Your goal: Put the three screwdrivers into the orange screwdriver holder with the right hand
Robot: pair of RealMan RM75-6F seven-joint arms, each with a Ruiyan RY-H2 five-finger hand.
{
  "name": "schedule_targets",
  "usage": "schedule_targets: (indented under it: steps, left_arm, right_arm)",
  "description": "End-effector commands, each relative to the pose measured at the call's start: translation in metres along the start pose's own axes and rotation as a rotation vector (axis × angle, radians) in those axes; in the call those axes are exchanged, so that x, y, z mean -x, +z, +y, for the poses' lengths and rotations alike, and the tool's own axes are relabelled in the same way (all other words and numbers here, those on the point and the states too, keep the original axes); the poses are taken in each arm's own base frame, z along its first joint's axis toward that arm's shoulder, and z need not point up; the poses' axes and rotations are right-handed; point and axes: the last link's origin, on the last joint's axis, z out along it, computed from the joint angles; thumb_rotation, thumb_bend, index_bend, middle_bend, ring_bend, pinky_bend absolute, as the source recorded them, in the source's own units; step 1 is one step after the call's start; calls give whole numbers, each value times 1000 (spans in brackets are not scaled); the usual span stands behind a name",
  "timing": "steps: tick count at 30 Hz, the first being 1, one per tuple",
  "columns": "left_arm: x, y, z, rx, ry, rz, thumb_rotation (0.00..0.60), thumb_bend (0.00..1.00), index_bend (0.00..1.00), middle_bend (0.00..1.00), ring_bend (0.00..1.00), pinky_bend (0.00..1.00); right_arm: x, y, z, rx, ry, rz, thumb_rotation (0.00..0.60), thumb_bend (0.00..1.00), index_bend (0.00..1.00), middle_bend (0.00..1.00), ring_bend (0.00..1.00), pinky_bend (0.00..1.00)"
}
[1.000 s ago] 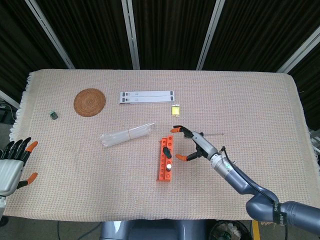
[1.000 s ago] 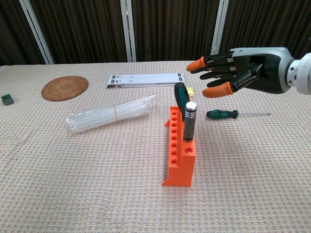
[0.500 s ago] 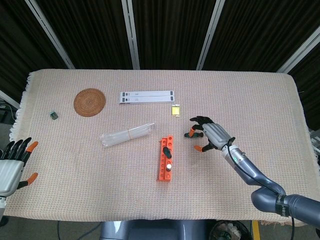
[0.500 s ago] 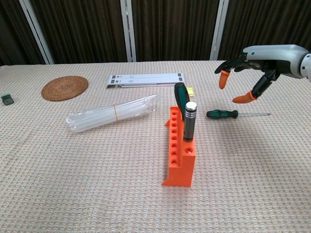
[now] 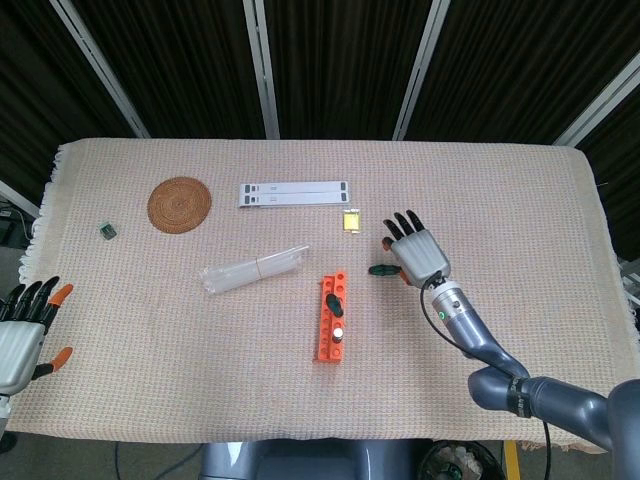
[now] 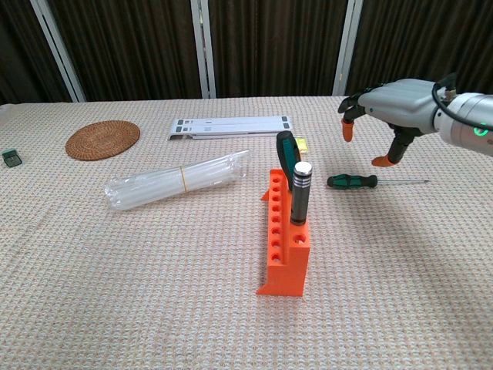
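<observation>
Two screwdrivers already stand in the orange screwdriver holder [image 6: 283, 245], a green-and-black-handled one [image 6: 286, 154] and a silver-capped one [image 6: 299, 193] at its taller end, so you are on the third and last. That third screwdriver [image 6: 353, 181] lies flat on the worktop [image 6: 154, 293] to the right of the holder, its green-and-black handle toward the holder and its thin shaft pointing away. Your right hand [image 6: 385, 108] hangs just above it, palm down, fingers spread and curled downward with nothing between them; in the chest view the orange fingertips [image 6: 348, 129] stand clear of the handle, not touching it. In the head view the hand [image 5: 415, 250] covers most of the tool, and nearly the whole handle [image 5: 381, 269] shows at its left edge. My reading is that you are at the reach-and-grasp step: lower the hand so thumb and fingers come down on either side of the handle, then close. After that the tool must be tipped upright, shaft down, and carried to one of the free holes in the lower part of the holder (the holes look small, so line up carefully). Your left hand [image 5: 22, 335] rests at the near left edge, fingers apart and holding nothing; leave it there.
</observation>
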Motion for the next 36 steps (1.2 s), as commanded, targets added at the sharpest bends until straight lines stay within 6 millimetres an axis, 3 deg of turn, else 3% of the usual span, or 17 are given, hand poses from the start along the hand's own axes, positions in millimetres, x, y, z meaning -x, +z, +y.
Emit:
schedule_targets:
  steps: [1,12,27,36]
  left_arm:
    - [0,0,0,-1,1,-1,600,234,91,0,0,0]
    - [2,-2,-2,-10,2,-8,600,234,91,0,0,0]
    - [4,-2,-3,-18,2,-15,600,234,91,0,0,0]
    - [4,-1,-3,-19,2,-16,600,235,91,0,0,0]
  right_arm:
    - [4,5,-9,-7,-63,18,600,227,359,84,0,0]
    - [21,14,-26,-48,-176,-9,600,227,393,84,0,0]
    - [34,29,-17,-19,-176,-99,600,226,406,84,0,0]
    - [39,25,-22,-35,-162,-157,600,228,439,84,0,0]
